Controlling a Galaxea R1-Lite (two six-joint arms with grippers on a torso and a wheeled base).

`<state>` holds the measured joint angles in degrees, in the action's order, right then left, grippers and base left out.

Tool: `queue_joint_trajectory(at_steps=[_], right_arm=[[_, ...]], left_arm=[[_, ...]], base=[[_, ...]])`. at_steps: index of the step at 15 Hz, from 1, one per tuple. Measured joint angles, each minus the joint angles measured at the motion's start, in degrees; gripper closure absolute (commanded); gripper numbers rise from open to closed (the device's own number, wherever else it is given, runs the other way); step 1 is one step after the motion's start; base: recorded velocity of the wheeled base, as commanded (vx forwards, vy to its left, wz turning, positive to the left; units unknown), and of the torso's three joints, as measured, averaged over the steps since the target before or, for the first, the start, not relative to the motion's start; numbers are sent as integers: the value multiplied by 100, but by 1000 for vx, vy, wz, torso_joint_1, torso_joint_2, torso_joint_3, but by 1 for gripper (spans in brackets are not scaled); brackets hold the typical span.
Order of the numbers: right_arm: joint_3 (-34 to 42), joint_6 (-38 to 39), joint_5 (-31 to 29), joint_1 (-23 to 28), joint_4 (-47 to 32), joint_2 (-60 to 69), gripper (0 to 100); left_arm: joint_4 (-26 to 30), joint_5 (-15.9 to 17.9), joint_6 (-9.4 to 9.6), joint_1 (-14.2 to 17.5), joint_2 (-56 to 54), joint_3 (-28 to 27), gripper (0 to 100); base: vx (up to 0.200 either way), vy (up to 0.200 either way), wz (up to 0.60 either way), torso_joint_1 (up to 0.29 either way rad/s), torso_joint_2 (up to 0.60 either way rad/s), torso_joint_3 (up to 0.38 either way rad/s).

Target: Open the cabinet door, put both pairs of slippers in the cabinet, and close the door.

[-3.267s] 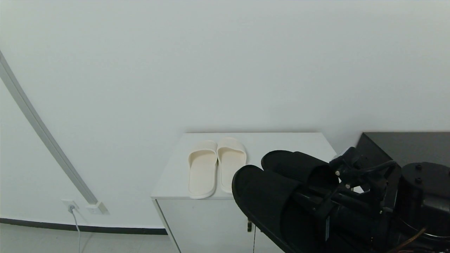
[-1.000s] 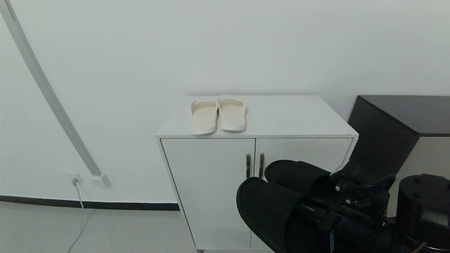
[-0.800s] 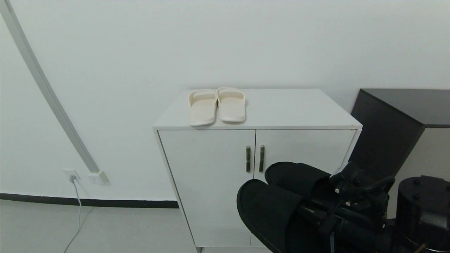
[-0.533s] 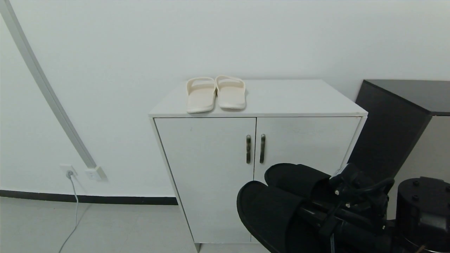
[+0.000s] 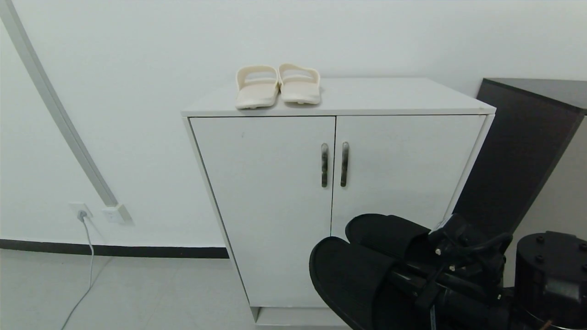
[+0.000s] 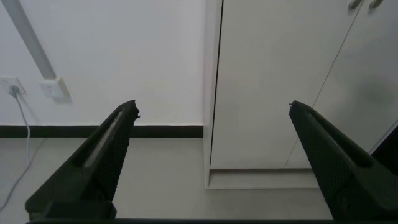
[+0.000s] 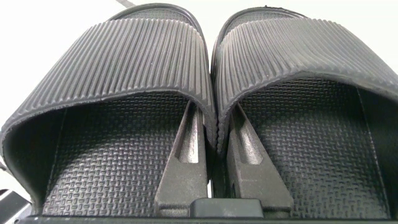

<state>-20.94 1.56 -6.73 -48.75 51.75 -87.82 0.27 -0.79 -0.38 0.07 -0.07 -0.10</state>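
Right claw (image 7: 214, 143) pinching black slippers (image 5: 367, 261) low before the shut cabinet (image 5: 266, 192), cream slippers (image 5: 277, 85) on top; left claw (image 6: 212, 109) spread wide near the floor, so I'd raise it squarely onto the left handle (image 5: 324, 165)

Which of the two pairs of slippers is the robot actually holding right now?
The black ribbed slippers, pinched together in the right gripper. The cream slippers sit side by side on top of the white two-door cabinet.
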Motion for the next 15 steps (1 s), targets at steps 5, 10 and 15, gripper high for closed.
queue_joint_trajectory(at_steps=[5,10,15], right_arm=[[2,2,2,0,0,1,100],[50,-149,28,-41,6,20,100],[48,-151,-2,-34,39,28,100]], left_arm=[[16,63,78,0,5,0,0],[2,66,249,0,7,-30,0],[-2,525,-22,-5,985,-1307,0]], base=[[0,0,0,-51,444,394],[0,0,0,0,35,37],[0,0,0,-2,50,47]])
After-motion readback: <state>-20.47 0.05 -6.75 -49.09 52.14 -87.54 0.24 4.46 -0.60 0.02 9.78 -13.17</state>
